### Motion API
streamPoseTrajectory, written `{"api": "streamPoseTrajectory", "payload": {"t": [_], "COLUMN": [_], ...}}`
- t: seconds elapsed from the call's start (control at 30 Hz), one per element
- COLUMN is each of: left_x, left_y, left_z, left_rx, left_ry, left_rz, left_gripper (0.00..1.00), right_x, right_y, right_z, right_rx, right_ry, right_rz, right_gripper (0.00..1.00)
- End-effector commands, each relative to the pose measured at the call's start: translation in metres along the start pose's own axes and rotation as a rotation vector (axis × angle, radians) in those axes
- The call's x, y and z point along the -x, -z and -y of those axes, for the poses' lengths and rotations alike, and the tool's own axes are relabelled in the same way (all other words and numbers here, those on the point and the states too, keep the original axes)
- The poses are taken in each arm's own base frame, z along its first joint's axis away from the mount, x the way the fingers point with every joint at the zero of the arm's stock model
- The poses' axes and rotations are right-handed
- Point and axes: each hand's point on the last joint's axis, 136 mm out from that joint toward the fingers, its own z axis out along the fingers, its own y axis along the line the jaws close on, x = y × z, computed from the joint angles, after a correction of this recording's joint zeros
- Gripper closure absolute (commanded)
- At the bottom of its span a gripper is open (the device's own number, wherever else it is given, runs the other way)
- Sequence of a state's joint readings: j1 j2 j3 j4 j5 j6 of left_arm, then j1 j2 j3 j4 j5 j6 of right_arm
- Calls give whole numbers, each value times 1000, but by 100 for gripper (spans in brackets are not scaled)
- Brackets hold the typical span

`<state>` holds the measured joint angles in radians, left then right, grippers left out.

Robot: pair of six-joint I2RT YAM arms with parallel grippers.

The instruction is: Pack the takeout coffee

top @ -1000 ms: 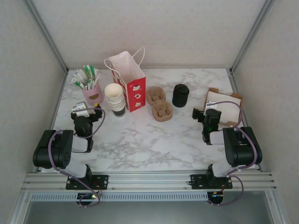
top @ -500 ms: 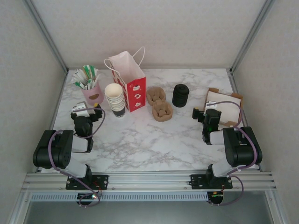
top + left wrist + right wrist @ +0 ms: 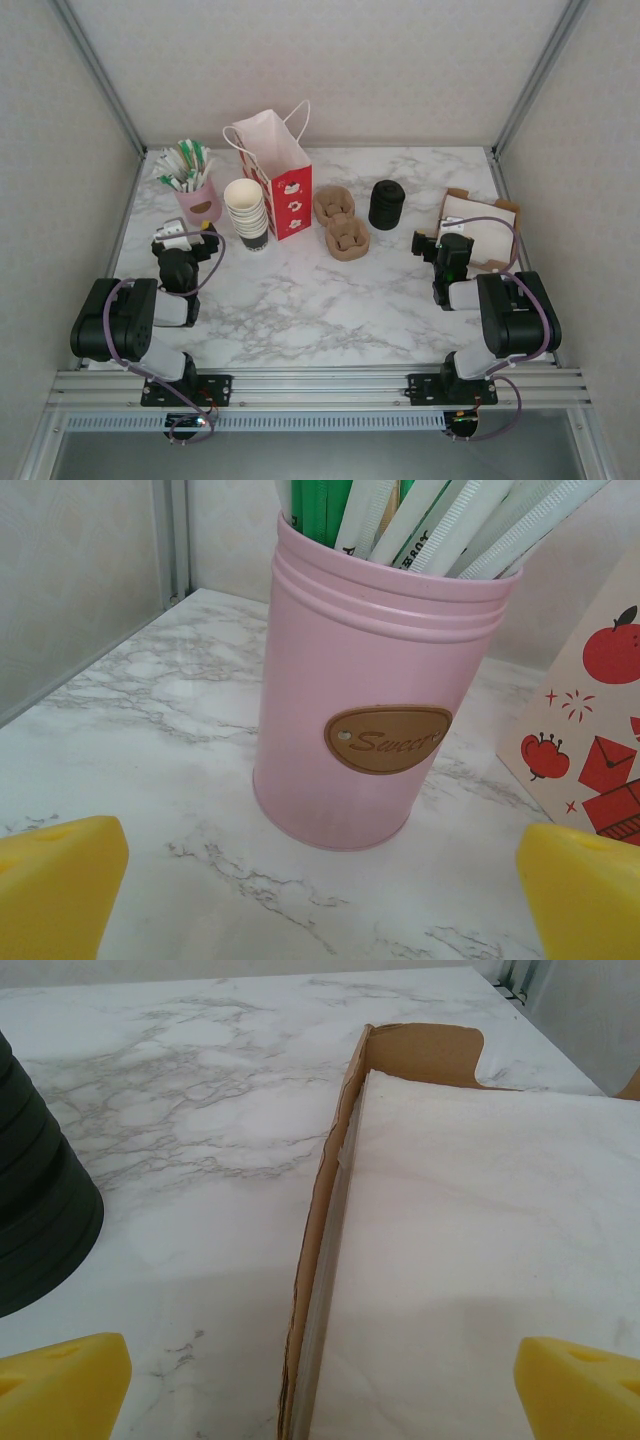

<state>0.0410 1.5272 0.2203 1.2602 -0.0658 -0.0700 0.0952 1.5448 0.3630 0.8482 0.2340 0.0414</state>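
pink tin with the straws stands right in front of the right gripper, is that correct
Wrong arm. The pink tin with the straws stands in front of the left gripper, as the left wrist view shows. The right gripper faces the cardboard napkin box instead.

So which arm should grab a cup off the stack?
Left, probably. The left gripper is open near the pink tin, with the cup stack just beside that. The right gripper sits by the napkin box, beyond the black lids.
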Motion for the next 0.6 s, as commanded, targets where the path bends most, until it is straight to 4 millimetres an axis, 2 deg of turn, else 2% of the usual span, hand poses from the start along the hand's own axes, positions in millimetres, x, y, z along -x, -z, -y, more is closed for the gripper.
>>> {"api": "streamPoseTrajectory", "payload": {"t": [0.0,0.37,0.5,0.57], "left_x": [7,9,20,27], "left_y": [-3,1,10,12], "left_z": [2,10,10,4], "left_rx": [-12,-41,-20,36], "left_ry": [-8,-35,-41,-31], "left_rz": [20,27,59,55], "left_gripper": [1,1,1,1], "right_x": [12,12,14,21], "right_y": [-1,-1,3,10], "right_z": [0,-2,-19,-13], "right_rx": [-2,4,97,63], "right_ry": [-9,-6,44,33], "right_rz": [32,32,32,56], "right_gripper": [1,1,1,1]}}
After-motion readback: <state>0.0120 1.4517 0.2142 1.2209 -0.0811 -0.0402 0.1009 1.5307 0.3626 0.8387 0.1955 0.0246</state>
